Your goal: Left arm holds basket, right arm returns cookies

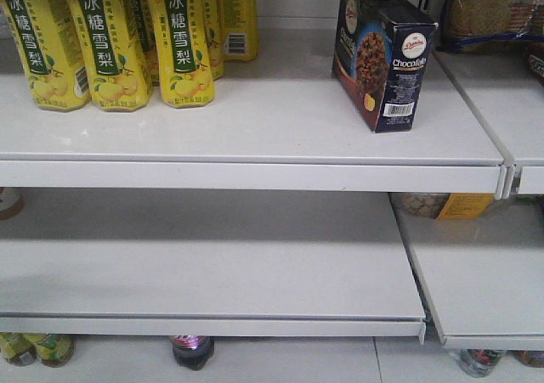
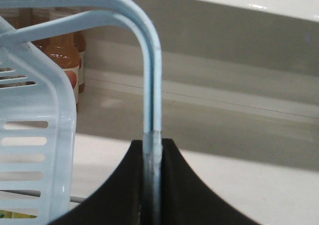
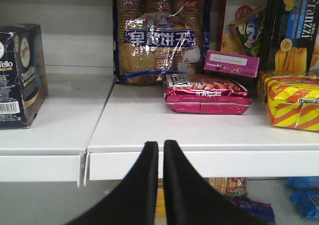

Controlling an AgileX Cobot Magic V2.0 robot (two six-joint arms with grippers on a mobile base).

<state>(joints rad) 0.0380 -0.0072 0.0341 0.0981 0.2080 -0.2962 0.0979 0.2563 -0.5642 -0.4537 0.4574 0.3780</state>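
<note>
Front view: cookies (image 1: 384,53) upright on the upper shelf (image 1: 255,128), right of the yellow bottles (image 1: 110,39); apparently already returned.

Left wrist view: left gripper (image 2: 152,185) clamped on the basket (image 2: 35,150) handle (image 2: 149,85), steadying the basket.

Right wrist view: right gripper (image 3: 160,185) pressed nearly together, empty, below the shelf edge; cookies (image 3: 20,75) at far left, well apart.
</note>
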